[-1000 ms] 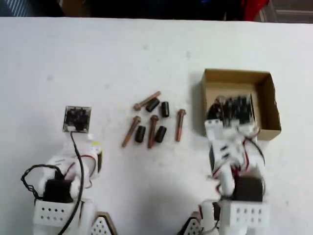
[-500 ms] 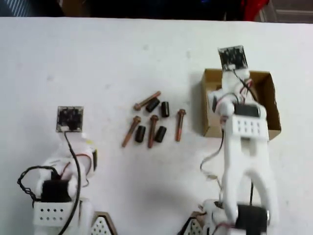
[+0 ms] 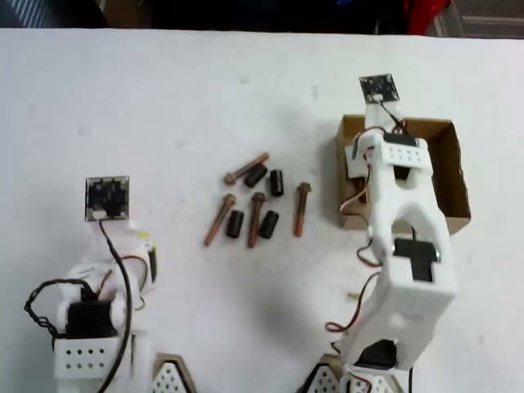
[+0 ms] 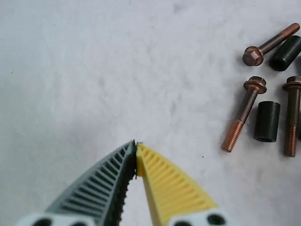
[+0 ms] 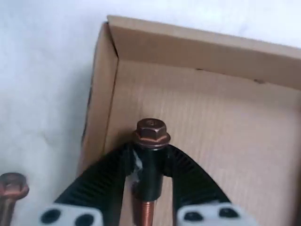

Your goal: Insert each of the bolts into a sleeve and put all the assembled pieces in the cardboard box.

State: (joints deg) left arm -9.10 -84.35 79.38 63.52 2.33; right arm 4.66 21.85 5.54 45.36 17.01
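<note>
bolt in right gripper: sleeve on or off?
On. A black sleeve, clamped by the right gripper, wraps the bolt below its head; thread shows beneath.

On white table [image 3: 164, 90], frame centre: four copper bolts [image 3: 219, 219], four black sleeves [image 3: 235, 223], lying loose. Centre right: open cardboard box [image 3: 460, 184].

We see a white table [image 3: 164, 98] with copper-brown bolts [image 3: 302, 209] and black sleeves [image 3: 277, 182], and a plain tan cardboard box [image 3: 397, 127]. On the left gripper [image 4: 136, 146] the ribbed fingers [image 4: 174, 188] are one grey, one yellow; on the right gripper [image 5: 149, 153] they are black, and the sleeved bolt [image 5: 151, 134] between them is copper in black
</note>
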